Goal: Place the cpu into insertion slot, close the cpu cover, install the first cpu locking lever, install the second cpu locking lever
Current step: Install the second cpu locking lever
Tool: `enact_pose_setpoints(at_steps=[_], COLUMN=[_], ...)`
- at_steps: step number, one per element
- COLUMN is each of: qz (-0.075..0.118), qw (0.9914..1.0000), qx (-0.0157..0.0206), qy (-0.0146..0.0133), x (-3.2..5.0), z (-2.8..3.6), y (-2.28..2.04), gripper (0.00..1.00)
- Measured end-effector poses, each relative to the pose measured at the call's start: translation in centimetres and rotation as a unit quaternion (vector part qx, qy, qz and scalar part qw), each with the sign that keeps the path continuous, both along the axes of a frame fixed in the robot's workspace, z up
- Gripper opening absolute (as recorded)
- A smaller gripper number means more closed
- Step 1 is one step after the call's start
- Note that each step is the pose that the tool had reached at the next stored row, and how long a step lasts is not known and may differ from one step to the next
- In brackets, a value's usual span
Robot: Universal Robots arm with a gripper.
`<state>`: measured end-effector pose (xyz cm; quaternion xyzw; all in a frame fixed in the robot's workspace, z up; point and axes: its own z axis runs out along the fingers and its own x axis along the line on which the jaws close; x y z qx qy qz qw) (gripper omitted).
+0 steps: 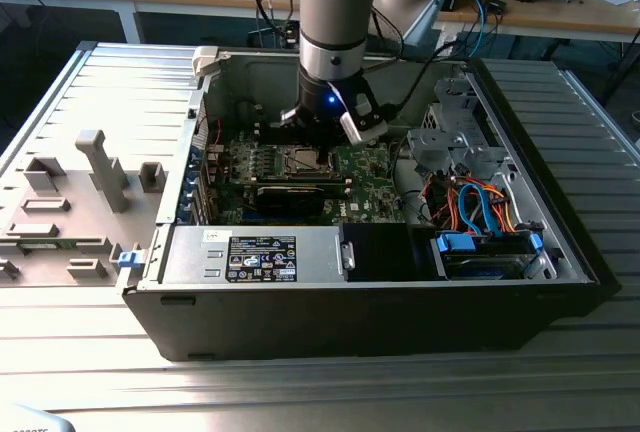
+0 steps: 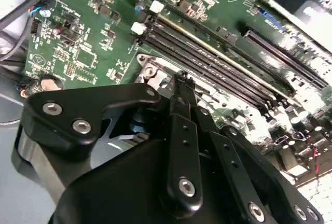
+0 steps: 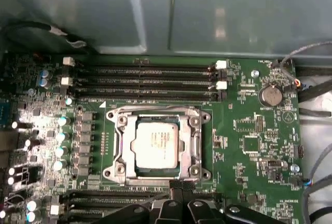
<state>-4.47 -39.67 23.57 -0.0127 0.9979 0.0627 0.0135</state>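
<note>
Presently the cpu (image 3: 154, 145) sits in the slot with the cover (image 3: 193, 140) lying down over it. Whether the levers are latched cannot be told. The gripper (image 3: 178, 185), fingers together and empty, hovers at the socket's edge.

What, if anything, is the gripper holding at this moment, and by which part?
Nothing. The gripper is shut at the edge of the cpu cover, with no object between its fingertips; the cpu sits in the socket.
</note>
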Motion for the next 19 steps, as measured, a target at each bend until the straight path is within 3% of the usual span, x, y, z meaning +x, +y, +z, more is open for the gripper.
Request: enact_pose_setpoints(at_steps=[1,2,6,12,19], qz=[0.000,0.000,0.000,0.000,0.002], qw=[0.99992,0.99985,0.99982,0.99969,0.99960], qx=[0.0124,0.0175,0.0188,0.0248,0.0281], qy=[0.0000,0.0000,0.0001,0.0000,0.0001], x=[-0.78,-1.42,-1.63,-2.56,-3.67], z=[-0.15,-0.45,-0.49,-0.69,-1.59], y=[-1.48,-1.93,-1.93,-1.91,-1.91], gripper=[0.11,0.11,0.11,0.11,0.11])
